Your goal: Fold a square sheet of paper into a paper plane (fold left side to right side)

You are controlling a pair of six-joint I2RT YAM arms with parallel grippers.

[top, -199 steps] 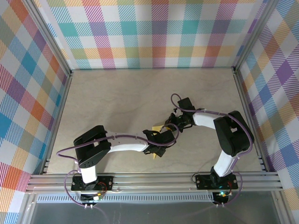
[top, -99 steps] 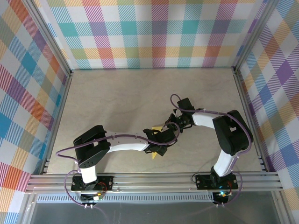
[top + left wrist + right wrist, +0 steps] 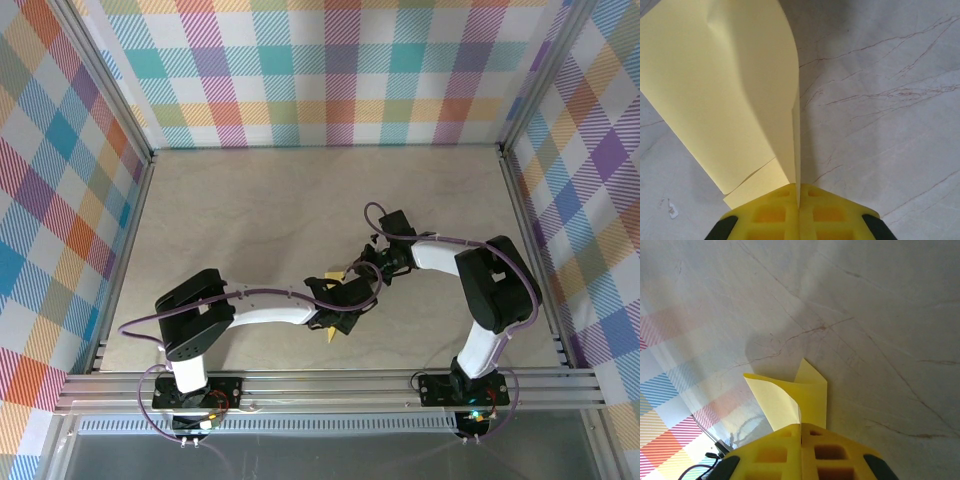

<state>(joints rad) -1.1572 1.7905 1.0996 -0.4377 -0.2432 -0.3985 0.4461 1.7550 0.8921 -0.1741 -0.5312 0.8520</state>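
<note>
Pale marbled surface [image 3: 250, 210] boxed in by pastel plaid walls [image 3: 330, 70], seen from above. Just right of centre frame, mostly hidden between the two hands, a thin bright yellow square sheet of paper [image 3: 730, 90], apparently raised off the surface and curling.

From the left wrist: left hand [image 3: 799, 192] at the bottom edge of the frame, yellow fingers pressed fully together on the sheet's lower end. Paper fanning up toward the upper left.

From the right wrist: right hand [image 3: 801, 426] likewise closed tight, pinching a smaller doubled-over part of the sheet at lower centre.

Step in hand, by the look of it: bringing the left side across to the right side, fold not yet flattened.

Next move likely calling for matched edges, a flat lay-down on the surface, then a firm press along the fold, with care not to tear the paper between the two grips.
</note>
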